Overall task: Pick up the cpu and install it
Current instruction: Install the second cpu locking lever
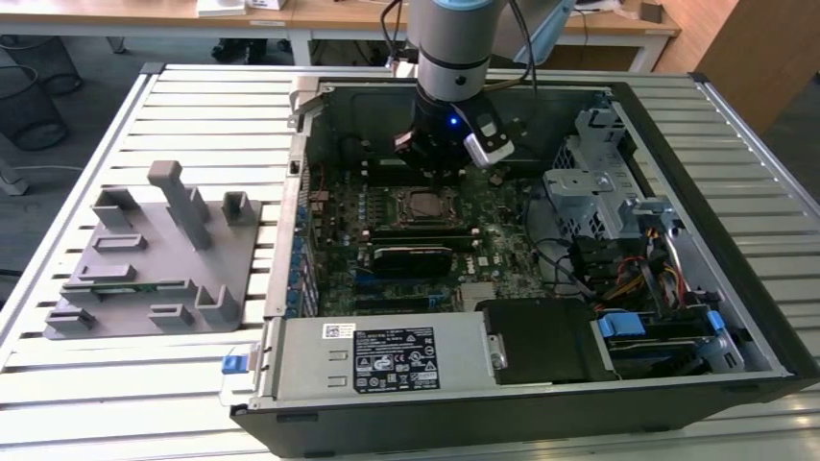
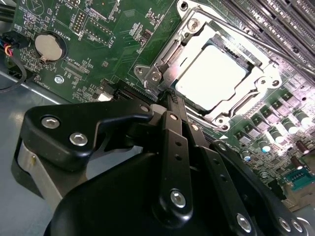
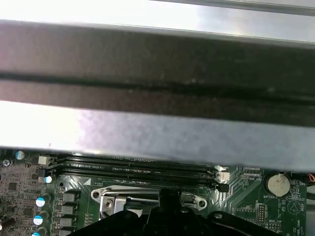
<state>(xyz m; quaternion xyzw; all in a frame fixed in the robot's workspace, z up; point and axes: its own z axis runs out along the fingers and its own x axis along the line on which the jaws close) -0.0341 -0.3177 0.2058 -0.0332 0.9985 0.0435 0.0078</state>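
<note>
Second wrist view puts the cpu [image 2: 211, 78] flat in the motherboard's socket [image 2: 162, 59], its pale silvery top framed by the metal bracket, and the tool [image 2: 171, 101] sits just beside the socket's near edge. Its two black fingers [image 2: 170, 115] look pressed together with nothing between them, and they do not touch the chip.

Exterior view shows the arm [image 1: 451, 58] reaching down into the open computer case [image 1: 717, 317], which lies on the slatted desk [image 1: 192, 96], with the tool over the board next to the socket; a grey fixture block [image 1: 154, 259] stands well apart at the exterior view's left.

Judging from this, the chip appears seated, so the risk lies in the closeness. A small sideways slip of the fingertips could catch the bracket or nudge the chip out of square, which could bend the socket's contacts. The memory slots [image 3: 138, 167] run near the socket too, so a low, careless sweep could strike them.
</note>
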